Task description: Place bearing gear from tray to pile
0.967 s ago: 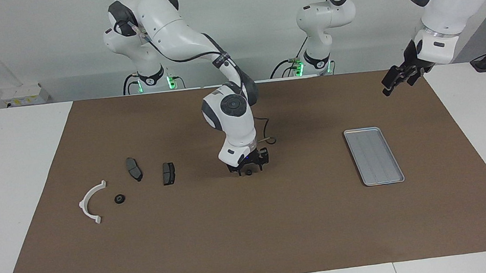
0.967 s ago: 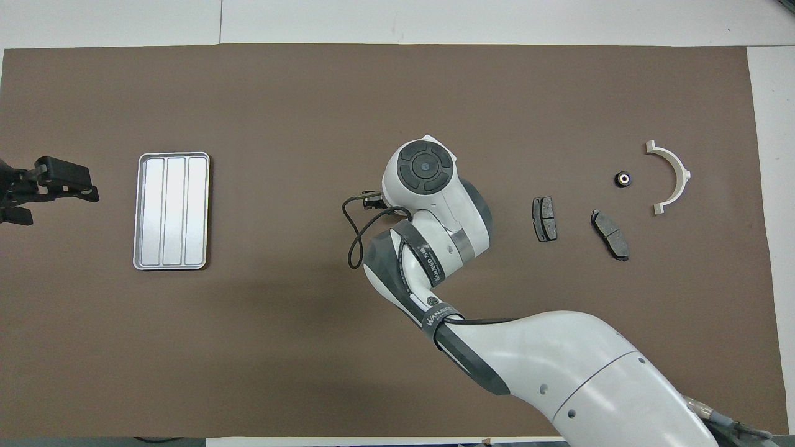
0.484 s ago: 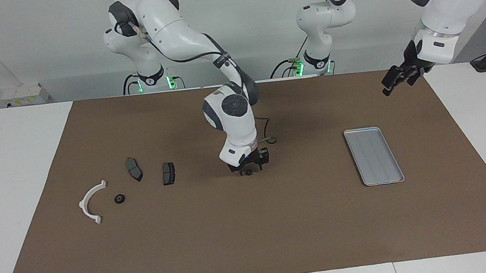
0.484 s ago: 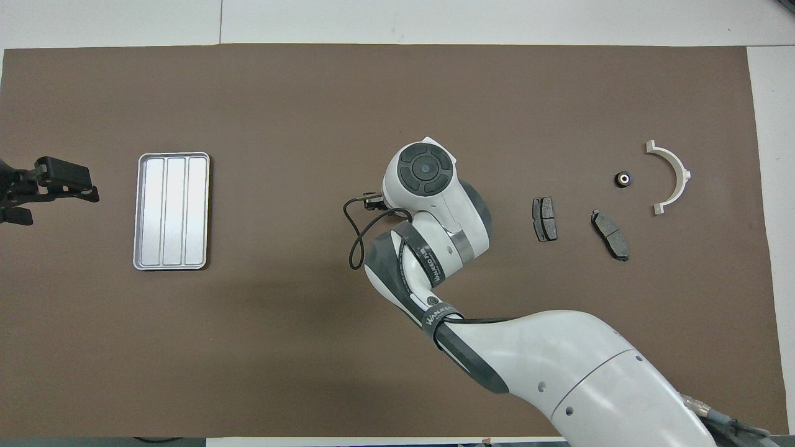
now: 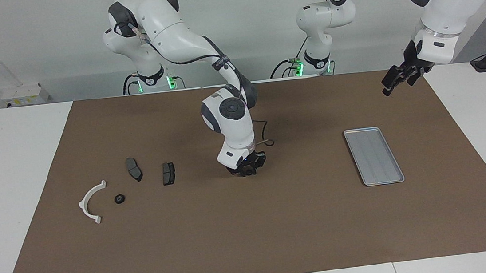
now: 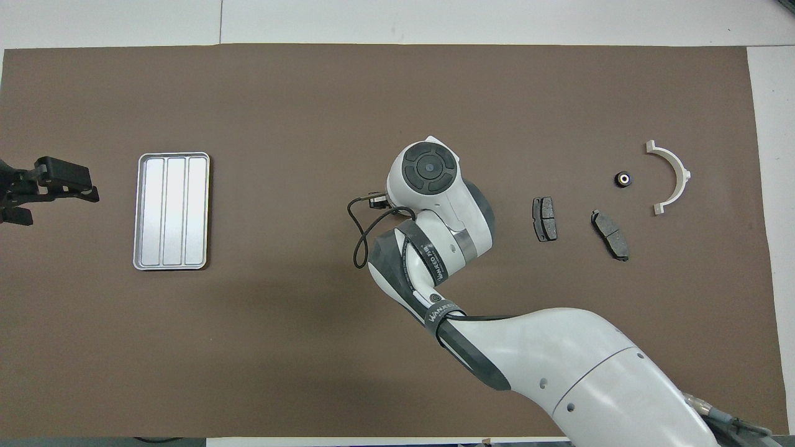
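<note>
Brown mat (image 5: 251, 225) is covering most of the white surface (image 5: 10, 176)

Right arm is reaching from its base to mid-mat; in the overhead view its wrist is hiding the claw

Left arm is waiting, raised over the mat edge at its own end of the surface; left claw (image 5: 391, 82) is hanging with fingers apart, holding nothing

Tray (image 5: 373, 155), silver-grey and ridged, is lying toward the left arm's end of the surface, with nothing showing in it

White half-ring bracket (image 5: 91, 202) is lying toward the right arm's end; two dark brake-pad pieces (image 5: 133, 169) (image 5: 168, 173) are sitting apart from it, nearer mid-mat

Right claw (image 5: 248, 170) is sitting low at the mat, between tray and pile, fingers closing around a small dark bearing gear (image 5: 249, 171); whether the gear is lifted or touching the mat, cannot tell

A second small black gear (image 5: 119, 199) is resting on the mat just beside the bracket, within the pile
</note>
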Controlling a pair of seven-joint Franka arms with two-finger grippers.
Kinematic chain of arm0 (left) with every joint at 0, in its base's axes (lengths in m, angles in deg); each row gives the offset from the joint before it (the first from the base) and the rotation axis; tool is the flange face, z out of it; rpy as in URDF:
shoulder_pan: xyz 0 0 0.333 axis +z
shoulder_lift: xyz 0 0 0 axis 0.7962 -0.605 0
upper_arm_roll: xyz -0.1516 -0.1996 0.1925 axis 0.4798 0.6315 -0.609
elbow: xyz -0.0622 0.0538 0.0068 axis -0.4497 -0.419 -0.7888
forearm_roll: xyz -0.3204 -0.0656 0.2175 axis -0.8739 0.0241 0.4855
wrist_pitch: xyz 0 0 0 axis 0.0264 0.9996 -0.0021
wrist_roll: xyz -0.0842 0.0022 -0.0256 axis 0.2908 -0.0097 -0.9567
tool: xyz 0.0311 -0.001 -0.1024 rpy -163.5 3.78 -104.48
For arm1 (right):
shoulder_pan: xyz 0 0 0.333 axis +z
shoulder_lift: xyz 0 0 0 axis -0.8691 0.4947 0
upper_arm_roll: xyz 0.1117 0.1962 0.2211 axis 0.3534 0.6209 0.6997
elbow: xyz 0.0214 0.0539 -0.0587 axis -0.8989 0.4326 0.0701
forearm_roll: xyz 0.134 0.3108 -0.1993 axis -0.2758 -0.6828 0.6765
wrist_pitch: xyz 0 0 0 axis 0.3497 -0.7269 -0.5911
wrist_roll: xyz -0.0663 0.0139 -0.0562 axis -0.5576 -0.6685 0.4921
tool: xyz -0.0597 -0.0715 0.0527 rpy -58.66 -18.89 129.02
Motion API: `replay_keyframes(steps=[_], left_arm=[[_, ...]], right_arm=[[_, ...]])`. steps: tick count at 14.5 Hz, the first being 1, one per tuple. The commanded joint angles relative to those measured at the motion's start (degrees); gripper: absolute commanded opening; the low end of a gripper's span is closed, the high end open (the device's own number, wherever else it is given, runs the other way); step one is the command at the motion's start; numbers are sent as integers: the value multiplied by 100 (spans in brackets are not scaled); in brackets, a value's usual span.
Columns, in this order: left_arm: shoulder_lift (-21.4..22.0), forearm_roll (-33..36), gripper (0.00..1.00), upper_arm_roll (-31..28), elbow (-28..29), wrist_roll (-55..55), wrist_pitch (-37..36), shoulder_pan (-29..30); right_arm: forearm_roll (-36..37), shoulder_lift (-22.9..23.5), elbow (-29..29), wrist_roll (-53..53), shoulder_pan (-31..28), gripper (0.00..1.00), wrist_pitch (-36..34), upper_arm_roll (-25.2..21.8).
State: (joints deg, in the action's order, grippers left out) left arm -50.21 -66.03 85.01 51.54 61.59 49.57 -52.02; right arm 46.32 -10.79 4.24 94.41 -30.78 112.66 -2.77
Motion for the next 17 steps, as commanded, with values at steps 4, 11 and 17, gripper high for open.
replay_keyframes(steps=[4, 11, 17], left_arm=[[2, -76, 100, 22, -9, 37, -54, 65], [2, -76, 100, 22, -9, 28, -54, 56], [2, -76, 100, 22, -9, 28, -54, 56]], right_arm=[[-113, 17, 107, -310, -91, 0, 66, 47], [-17, -70, -235, -1398, -705, 0, -733, 39], [106, -342, -210, -2901, -1725, 0, -1147, 21]])
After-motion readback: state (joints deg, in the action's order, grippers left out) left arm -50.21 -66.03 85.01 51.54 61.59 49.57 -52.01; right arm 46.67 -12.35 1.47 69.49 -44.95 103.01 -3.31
